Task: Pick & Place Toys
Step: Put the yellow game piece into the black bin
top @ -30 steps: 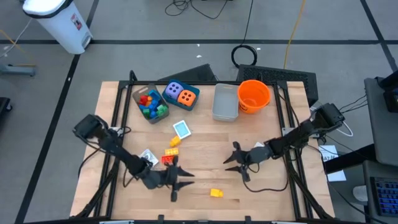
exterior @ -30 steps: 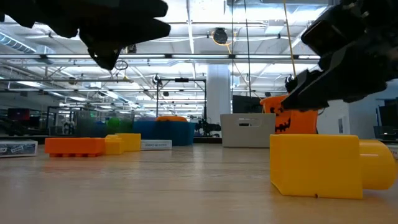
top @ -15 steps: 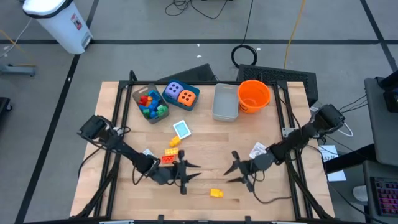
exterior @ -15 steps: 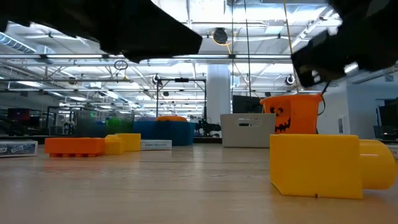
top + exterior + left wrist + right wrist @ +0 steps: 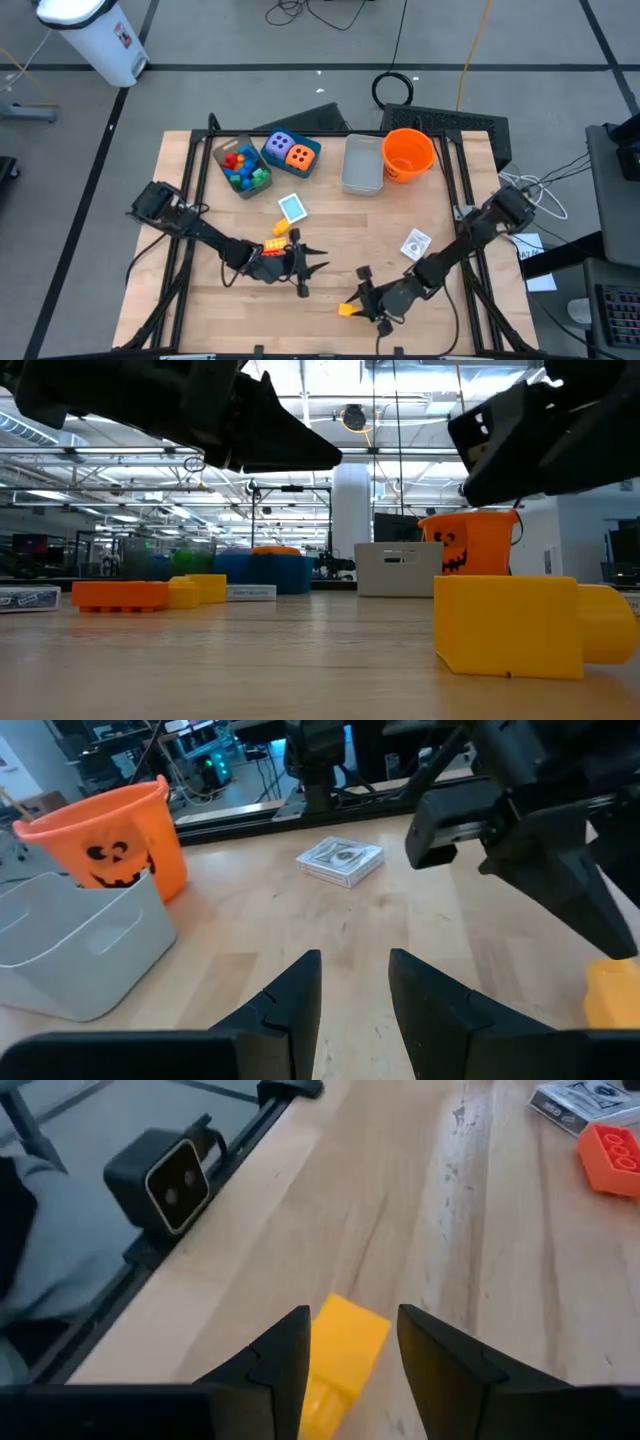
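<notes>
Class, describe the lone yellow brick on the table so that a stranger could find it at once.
Start at the wooden table and go to its near edge, far from the orange bucket. The yellow brick lies there alone, just in front of the right hand. The other loose bricks sit clustered nearer the middle.

No legible text, brand or number in any view. The orange bucket carries a black jack-o'-lantern face, a drawing and not lettering; it also shows in the low view. The dice carry pips only. The white bin off the table has a small red-and-dark label, too small to read. The card pack has a printed pattern, unreadable.
</notes>
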